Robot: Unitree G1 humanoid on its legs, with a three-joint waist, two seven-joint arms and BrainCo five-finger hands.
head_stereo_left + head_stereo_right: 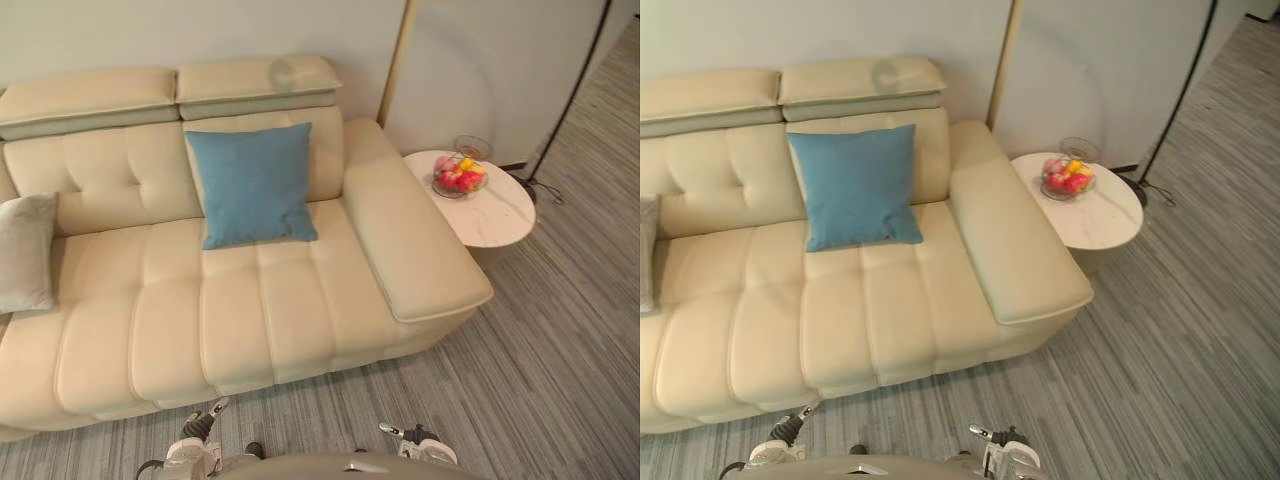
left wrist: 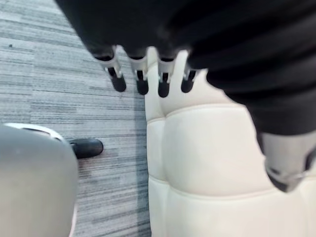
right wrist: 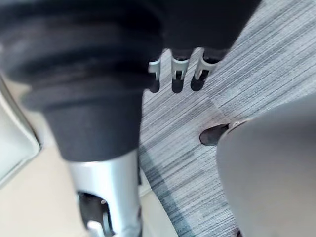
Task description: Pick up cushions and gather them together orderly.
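A blue cushion (image 1: 252,185) leans upright against the backrest of the cream sofa (image 1: 300,310), near its right armrest. At the sofa's left end a grey cushion (image 1: 25,252) rests against the back, partly cut off by the view's edge. Both hands hang low in front of the sofa, over the carpet, far from either cushion. My left hand (image 1: 198,428) has relaxed, straight fingers (image 2: 140,74) just before the seat's front edge and holds nothing. My right hand (image 1: 415,436) is likewise open and empty, its fingers (image 3: 177,74) pointing at the floor.
A round white side table (image 1: 500,215) stands right of the armrest and carries a glass bowl of fruit (image 1: 459,178). A thin black floor-lamp pole (image 1: 570,95) rises behind it. Grey striped carpet (image 1: 540,380) spreads in front and to the right.
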